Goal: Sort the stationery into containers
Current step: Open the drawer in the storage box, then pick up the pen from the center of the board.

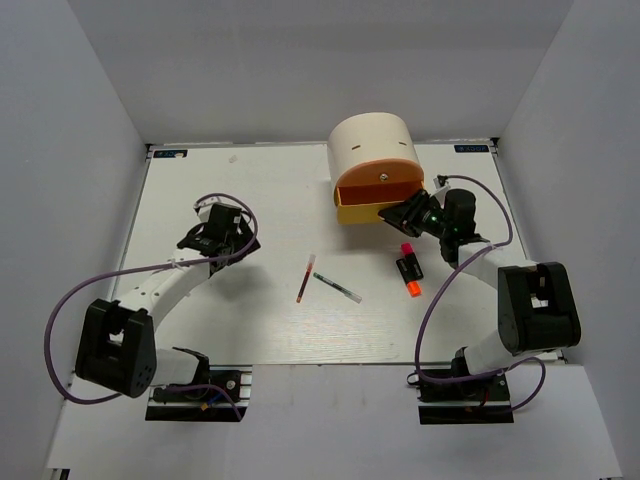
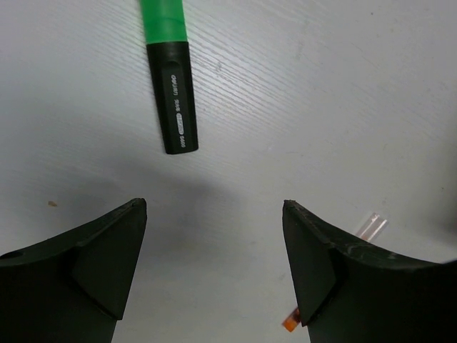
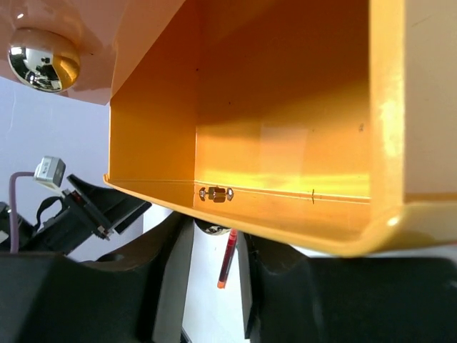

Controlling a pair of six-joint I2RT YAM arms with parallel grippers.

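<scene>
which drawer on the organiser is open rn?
The yellow drawer: it is pulled out toward the arms with its inside showing. The orange drawer above it sits shut, flush in the cream organiser.

Hanging at nine o'clock with left pincer [image 2: 214, 214] spread wide, reaching at two o'clock with right pincer [image 1: 402, 213] opening at yellow-drawer knob [image 3: 213, 228].

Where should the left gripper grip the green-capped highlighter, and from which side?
Grip the black barrel of the green-capped highlighter, coming from above. It lies flat on the table, its length pointing away from the open left gripper, so the jaws would close across its narrow width.
</scene>
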